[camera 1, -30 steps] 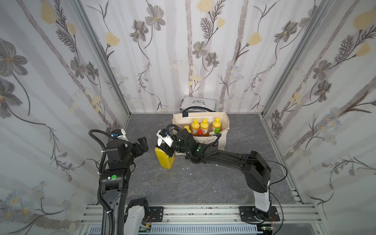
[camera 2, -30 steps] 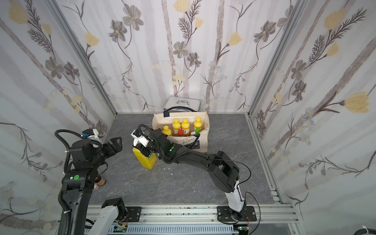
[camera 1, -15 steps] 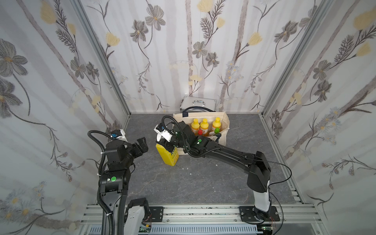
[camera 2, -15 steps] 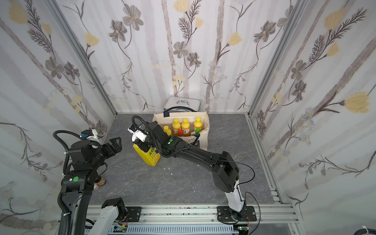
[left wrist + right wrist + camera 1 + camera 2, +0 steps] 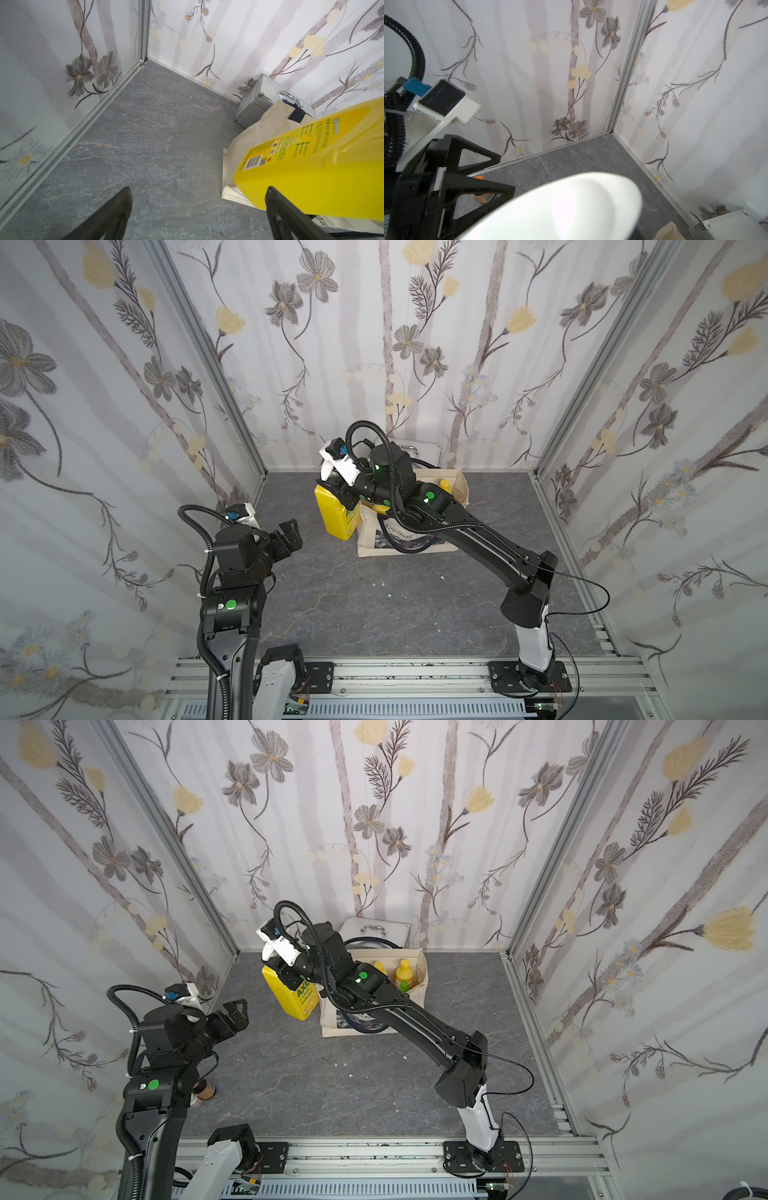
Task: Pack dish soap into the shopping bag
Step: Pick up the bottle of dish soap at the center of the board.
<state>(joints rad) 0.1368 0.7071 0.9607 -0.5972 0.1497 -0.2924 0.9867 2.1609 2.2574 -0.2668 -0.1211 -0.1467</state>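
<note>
The big yellow pump bottle (image 5: pixel 334 516) hung just left of the shopping bag (image 5: pixel 460 489).
The right end effector (image 5: pixel 340 490) was clamped on its top, base tilted downward; the left end effector (image 5: pixel 291 533), jaws apart, sat empty lower left.

A robot-lab test cell: floral-printed wall panels (image 5: pixel 374 344) in aluminium framing (image 5: pixel 212 364), a grey stone-look bench (image 5: pixel 374 614), robot arms (image 5: pixel 490 547) bolted to an aluminium rail (image 5: pixel 415 672).
</note>
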